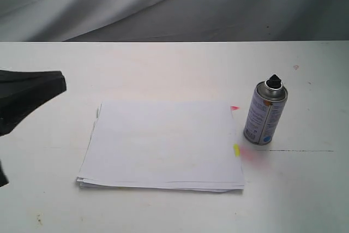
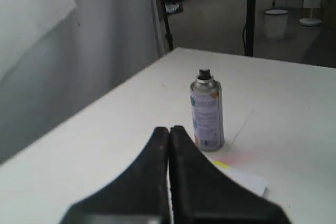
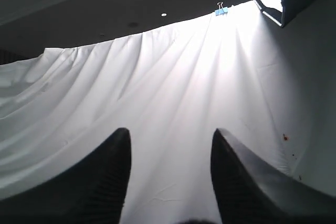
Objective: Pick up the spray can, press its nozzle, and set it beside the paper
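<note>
The silver-grey spray can [image 1: 265, 113] stands upright on the white table, just right of the paper [image 1: 163, 144], its black nozzle [image 1: 274, 81] on top. In the left wrist view the spray can [image 2: 207, 111] and nozzle [image 2: 204, 73] stand beyond my left gripper [image 2: 170, 129], whose fingers are pressed together with nothing between them. That left gripper [image 1: 61, 83] hovers at the far left of the exterior view, well away from the can. My right gripper [image 3: 170, 136] points up at a white curtain, its fingers apart and empty; the exterior view does not show it.
A pink tab [image 1: 234, 108] and a yellow tab [image 1: 236, 149] stick out of the paper's right edge. A faint pink stain [image 1: 255, 155] marks the table beside the can's base. A grey curtain [image 1: 174, 4] hangs behind the table's far edge.
</note>
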